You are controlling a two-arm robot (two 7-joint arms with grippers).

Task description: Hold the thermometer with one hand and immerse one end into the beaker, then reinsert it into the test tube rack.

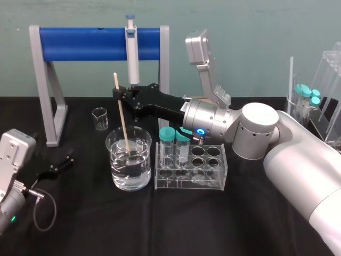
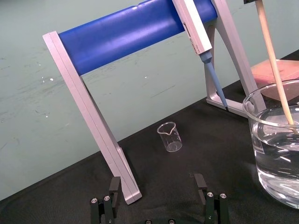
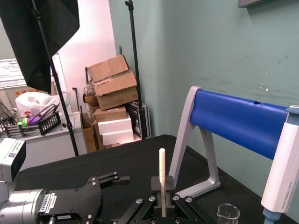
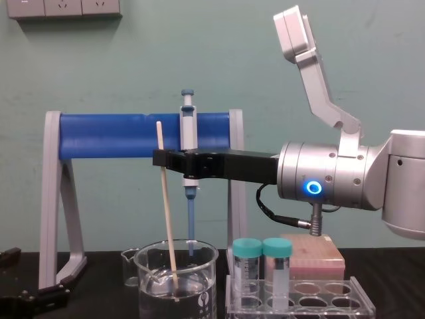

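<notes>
Cream-white thermometer (image 1: 121, 114) stood tilted, lower end in water inside beaker (image 1: 139, 173). Right gripper (image 1: 118, 94) pinched its upper part. Test tube rack (image 1: 216, 160) sat just right of beaker. Left gripper (image 1: 61, 162) lay idle at table's left.

Left wrist: left gripper (image 2: 157, 186) fingers spread, nothing between.

Right wrist: right gripper (image 3: 162, 201) clamped on thermometer (image 3: 161, 168).

Chest: thermometer (image 4: 166, 199) leaned, tip submerged in beaker (image 4: 202, 289).

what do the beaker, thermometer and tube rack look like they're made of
The beaker: likely glass, clear, glossy, spouted. The thermometer, held by the right gripper: opaque matte cream rod, material unclear. The test tube rack: probably clear acrylic, flat sharp-edged sheets. The left gripper sits idle on the left.
</notes>
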